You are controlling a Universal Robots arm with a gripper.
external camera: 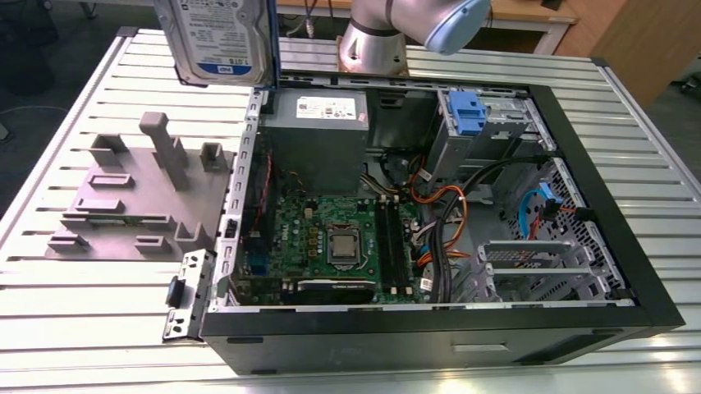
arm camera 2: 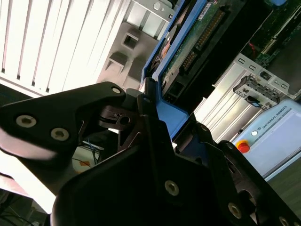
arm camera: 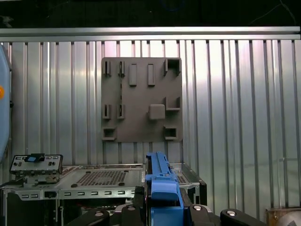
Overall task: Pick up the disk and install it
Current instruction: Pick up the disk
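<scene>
One ribbed metal worktop [arm camera: 235, 103], carrying a grey fixture plate [arm camera: 141, 99] with raised blocks and slots. One disk [arm camera: 162, 186], blue carrier seen edge-on, clamped in the black pincer [arm camera: 162, 212]. A perforated metal chassis [arm camera: 103, 178] lies just beyond the disk.

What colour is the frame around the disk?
Bright blue; the disk carrier shows best in the first wrist view.

1. The disk [external camera: 213, 37] is silver, with a white-and-blue label; its carrier [arm camera: 162, 190] is bright blue.
2. The table [external camera: 66, 107] is silver, with parallel ribs.
3. The fixture plate [external camera: 121, 205] is plain grey.
4. The computer case [external camera: 438, 332] is black; its board [external camera: 295, 222] is green.
</scene>
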